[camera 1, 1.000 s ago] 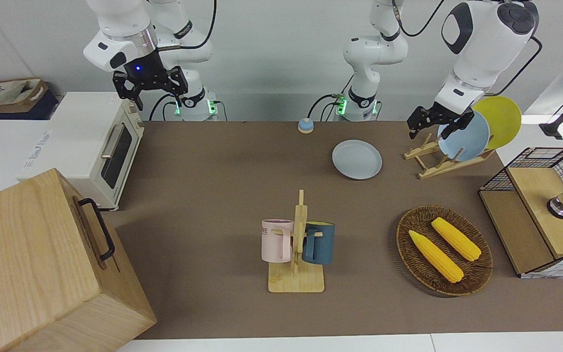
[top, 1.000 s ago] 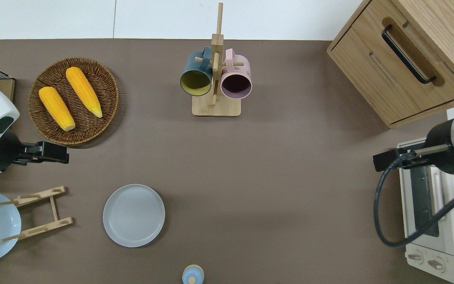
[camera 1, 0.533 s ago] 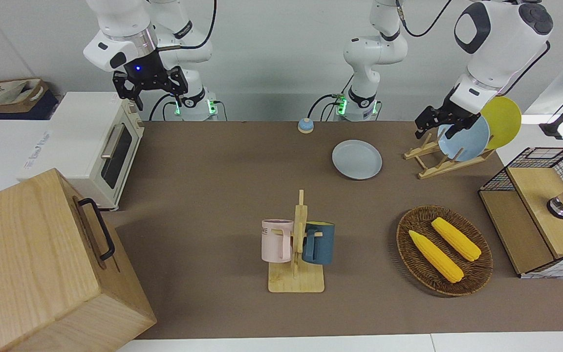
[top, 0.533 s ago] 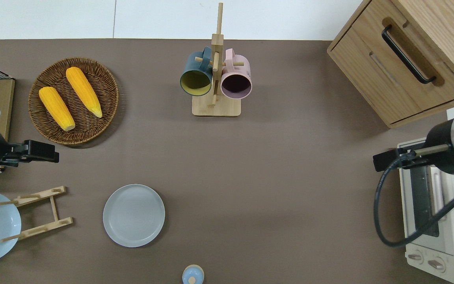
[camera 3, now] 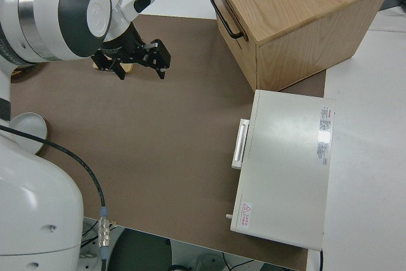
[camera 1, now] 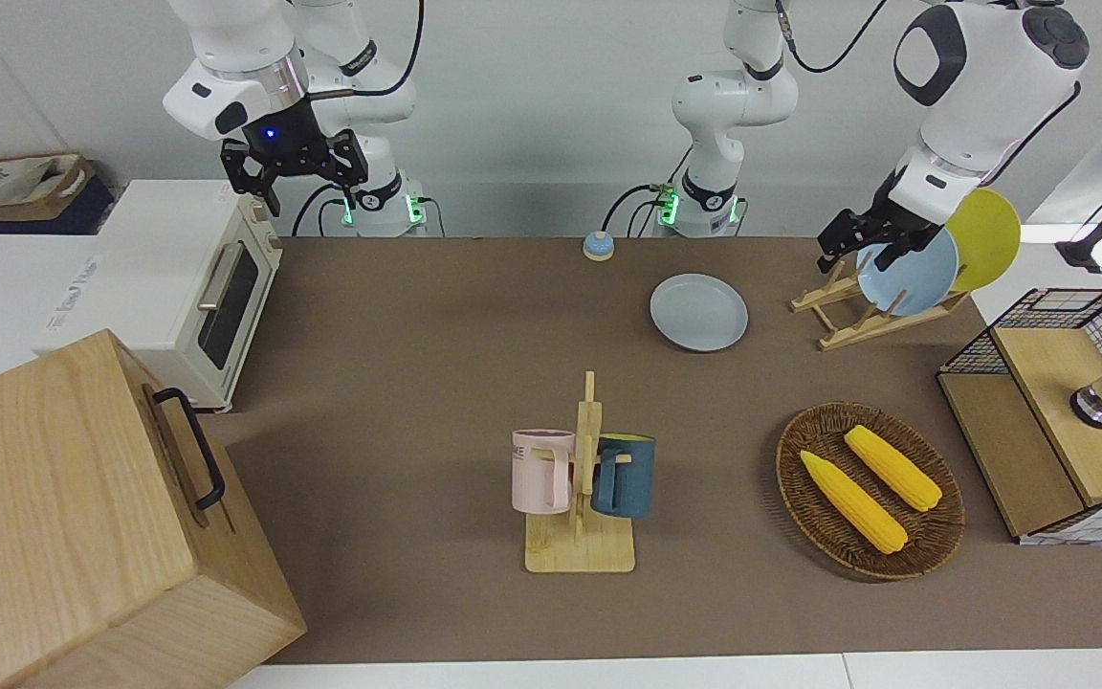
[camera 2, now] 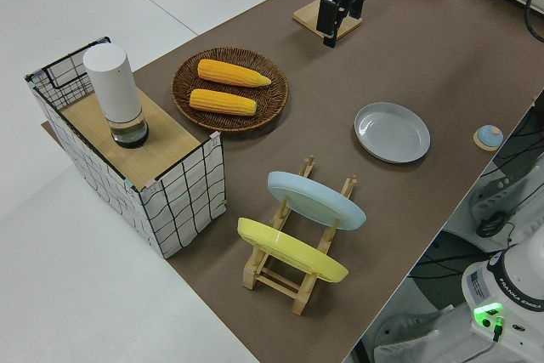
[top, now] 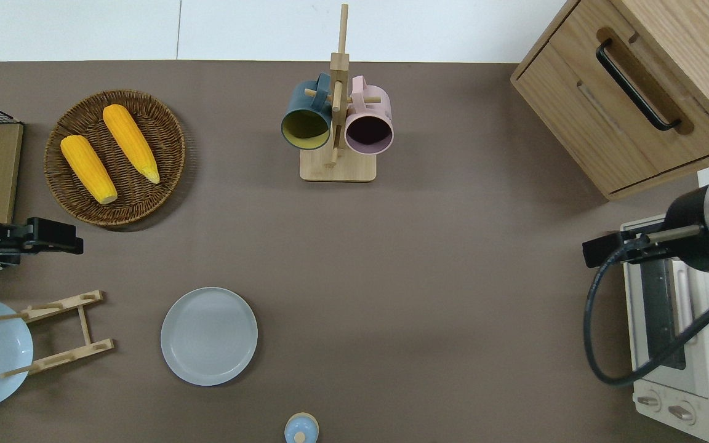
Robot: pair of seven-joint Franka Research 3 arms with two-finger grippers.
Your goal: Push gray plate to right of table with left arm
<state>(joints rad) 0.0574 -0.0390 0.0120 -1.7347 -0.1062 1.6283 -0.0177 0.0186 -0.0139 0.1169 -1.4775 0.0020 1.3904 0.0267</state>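
Hovering apart from the gray plate (top: 209,336), left gripper (top: 53,234) holds nothing; finger gap unclear

Landmark: gray plate (top: 209,336) on the table (top: 453,277). Toward the right arm's end from it, bare brown top runs all the way to the toaster oven (top: 668,344); wide lane, nothing standing in it. Wooden cabinet (top: 631,92) sits farther from the robots than that lane. Mug rack (top: 337,123) with 2 mugs also stands farther out, well apart from the plate. Small blue bell (top: 301,429) is nearer the robots, near the plate's rim. Toward the left arm's end: plate rack (top: 59,332) just beside it, narrow gap between. Corn basket (top: 114,157) farther out. Left gripper (top: 53,235) hangs over bare table between basket and rack.
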